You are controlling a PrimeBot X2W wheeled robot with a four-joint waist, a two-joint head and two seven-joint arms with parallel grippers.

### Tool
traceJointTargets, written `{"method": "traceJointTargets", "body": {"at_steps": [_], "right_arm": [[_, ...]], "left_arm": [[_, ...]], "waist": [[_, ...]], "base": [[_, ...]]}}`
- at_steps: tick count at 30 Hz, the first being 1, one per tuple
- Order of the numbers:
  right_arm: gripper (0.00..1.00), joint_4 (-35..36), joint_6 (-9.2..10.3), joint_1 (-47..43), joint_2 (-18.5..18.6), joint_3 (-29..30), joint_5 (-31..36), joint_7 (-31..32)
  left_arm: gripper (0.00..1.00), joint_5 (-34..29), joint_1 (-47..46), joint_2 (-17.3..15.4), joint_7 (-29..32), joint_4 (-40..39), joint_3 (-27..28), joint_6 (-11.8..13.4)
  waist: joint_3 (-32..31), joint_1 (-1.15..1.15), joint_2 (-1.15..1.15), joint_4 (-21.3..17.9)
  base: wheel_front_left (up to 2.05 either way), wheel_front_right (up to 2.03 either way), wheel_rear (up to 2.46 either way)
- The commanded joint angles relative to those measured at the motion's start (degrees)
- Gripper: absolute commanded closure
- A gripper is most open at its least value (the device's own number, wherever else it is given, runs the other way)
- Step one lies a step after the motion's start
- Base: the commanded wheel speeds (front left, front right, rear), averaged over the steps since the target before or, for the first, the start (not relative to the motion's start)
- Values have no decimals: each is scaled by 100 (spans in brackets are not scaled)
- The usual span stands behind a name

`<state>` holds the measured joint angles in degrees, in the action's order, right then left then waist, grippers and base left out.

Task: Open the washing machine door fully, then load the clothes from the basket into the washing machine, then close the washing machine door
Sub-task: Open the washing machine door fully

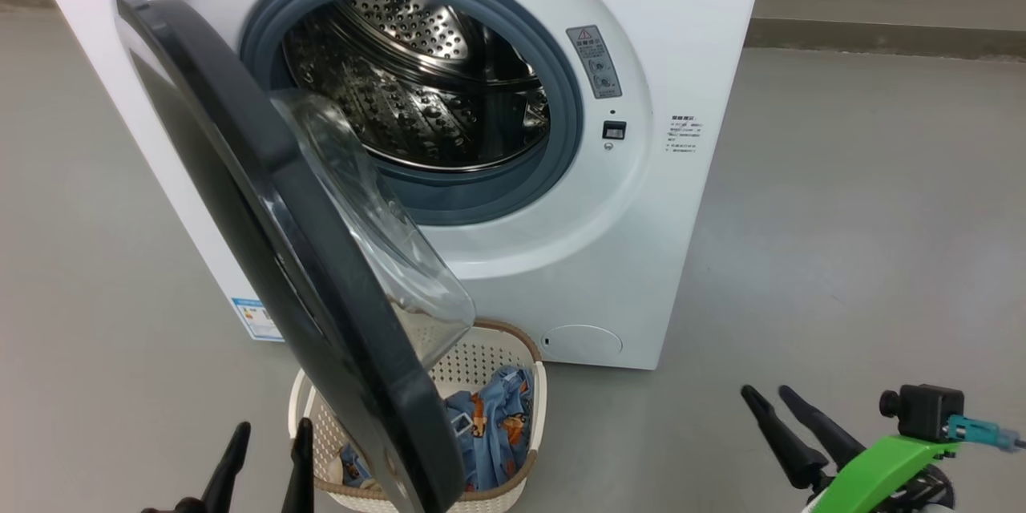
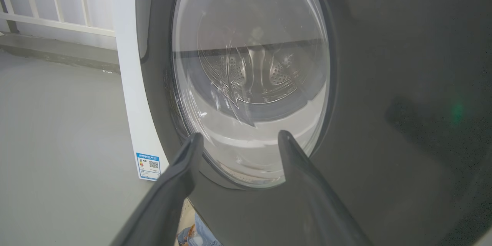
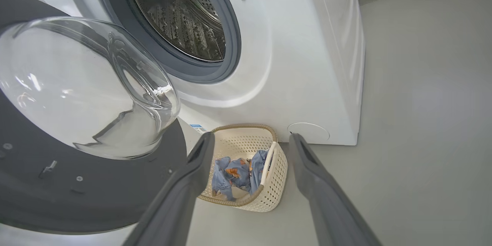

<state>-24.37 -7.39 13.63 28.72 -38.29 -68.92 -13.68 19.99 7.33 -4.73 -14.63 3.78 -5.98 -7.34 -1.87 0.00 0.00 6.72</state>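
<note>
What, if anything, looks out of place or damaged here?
Nothing is spilled or broken. The one awkward thing: the washing machine door stands only part open, and in the head view it hides the left side of the basket, with the clothes lying inside.

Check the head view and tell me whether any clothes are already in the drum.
No, the washing machine drum is bare and the clothes lie in the basket.

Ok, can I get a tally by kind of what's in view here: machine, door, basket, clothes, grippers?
washer: 1
door: 1
basket: 1
clothes bundle: 1
grippers: 2, left gripper and right gripper, both open
total: 6
</note>
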Motion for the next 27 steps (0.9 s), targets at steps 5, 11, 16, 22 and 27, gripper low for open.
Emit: {"method": "traceJointTargets", "body": {"at_steps": [5,11,16,22,27], "right_arm": [[0,-148,-10,53,-6,673,917,-128],[0,-10,-10,-384,-386,1872,2354,-130],[0,260,-10,-716,-803,2769,3262,-130],[0,550,-10,-996,-1167,3402,3962,-131],[0,573,-10,-1142,-1325,3584,4238,-131]], "left_arm": [[0,44,-94,-61,-37,-152,242,-14],[0,33,-107,-51,-37,-179,283,-14],[0,13,-120,-47,-37,-194,301,-14],[0,-2,-148,-63,-37,-204,290,-14],[0,4,-180,-71,-37,-189,288,-14]], "waist": [[13,0,0,-14],[45,0,0,-10],[61,0,0,0],[87,0,0,14],[107,0,0,37]], "base": [[0,0,0],[0,0,0],[0,0,0],[0,0,0],[0,0,0]]}}
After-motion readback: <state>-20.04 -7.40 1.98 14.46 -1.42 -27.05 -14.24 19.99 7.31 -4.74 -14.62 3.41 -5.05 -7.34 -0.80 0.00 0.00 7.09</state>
